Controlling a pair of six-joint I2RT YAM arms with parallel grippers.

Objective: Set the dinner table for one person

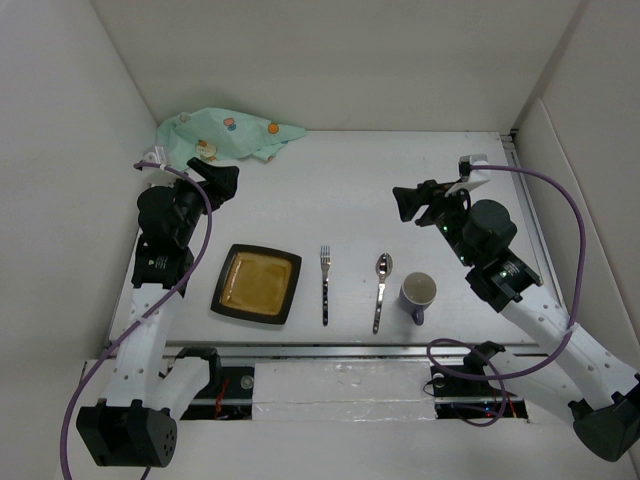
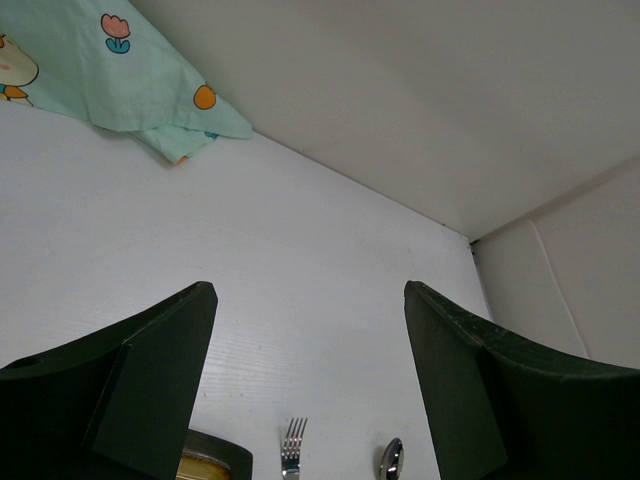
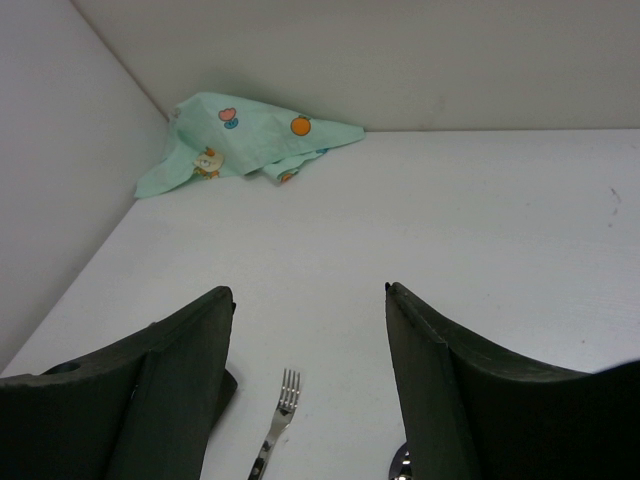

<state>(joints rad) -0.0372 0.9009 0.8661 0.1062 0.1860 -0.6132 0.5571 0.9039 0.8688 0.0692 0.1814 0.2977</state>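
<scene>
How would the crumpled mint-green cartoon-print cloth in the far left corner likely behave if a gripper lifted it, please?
The mint-green cartoon-print cloth lies in soft, uneven folds, so it would probably hang floppy from one pinch. It looks thin, so likely light. Pushed across the matte white tabletop, it would probably bunch rather than slide whole.

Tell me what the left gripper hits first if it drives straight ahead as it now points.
Likely bare dinner table, before the back wall. The left gripper aims past the cloth, which lies left of that line. Depth is unclear.
</scene>
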